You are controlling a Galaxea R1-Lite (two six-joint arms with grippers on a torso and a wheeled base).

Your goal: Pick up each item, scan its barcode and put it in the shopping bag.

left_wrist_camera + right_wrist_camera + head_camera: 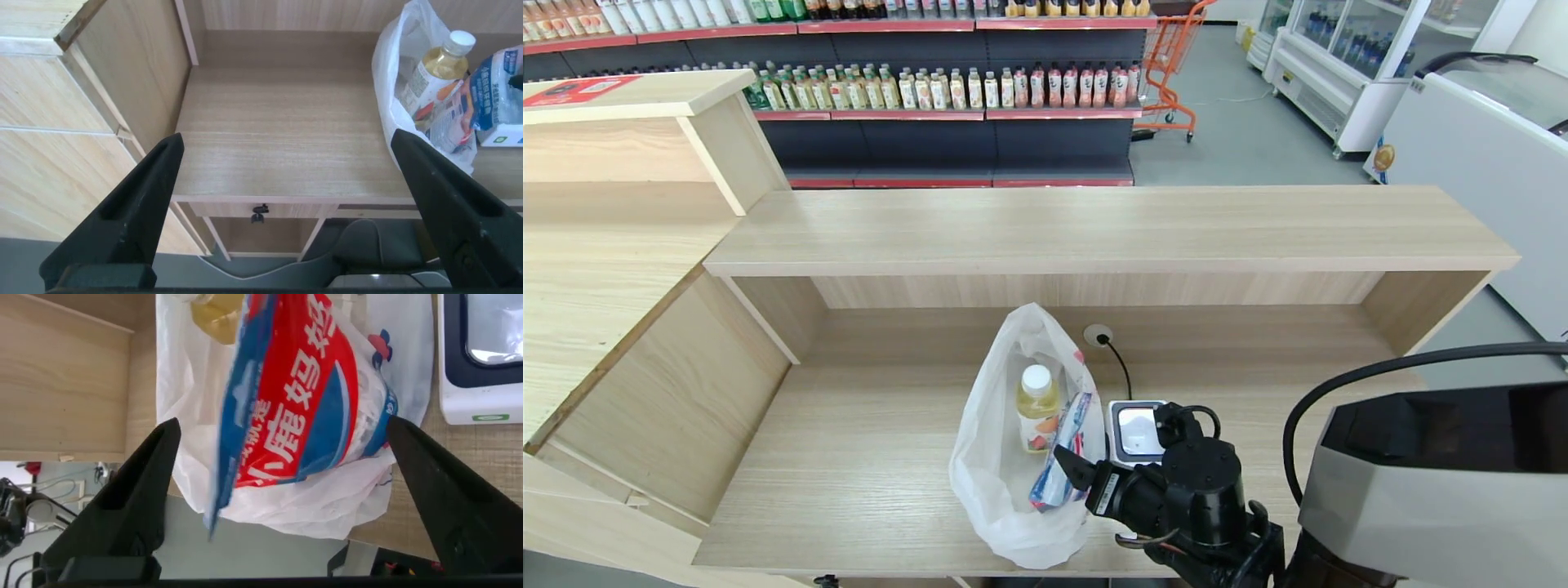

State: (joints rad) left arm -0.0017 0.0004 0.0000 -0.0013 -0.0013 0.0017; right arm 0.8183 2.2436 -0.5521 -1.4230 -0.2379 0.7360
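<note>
Packet [1060, 447] release into shopping bag [980, 457].
Right gripper [282, 429] gapes (left gripper [286, 143] too); best retreat straight, clear of its rim.

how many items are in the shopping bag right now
2: a bottle standing upright inside the shopping bag, and a red-and-blue packet leaning at its mouth. Others may be hidden underneath.

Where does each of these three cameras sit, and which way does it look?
Head view: on the robot's head, looking forward and down at the counter; its right arm shows.
Left wrist view: on the left wrist, looking down at the counter; open left gripper shows.
Right wrist view: on the right wrist, facing the floss-pick packet; open right gripper shows.
Shared: all show the shopping bag.
</note>
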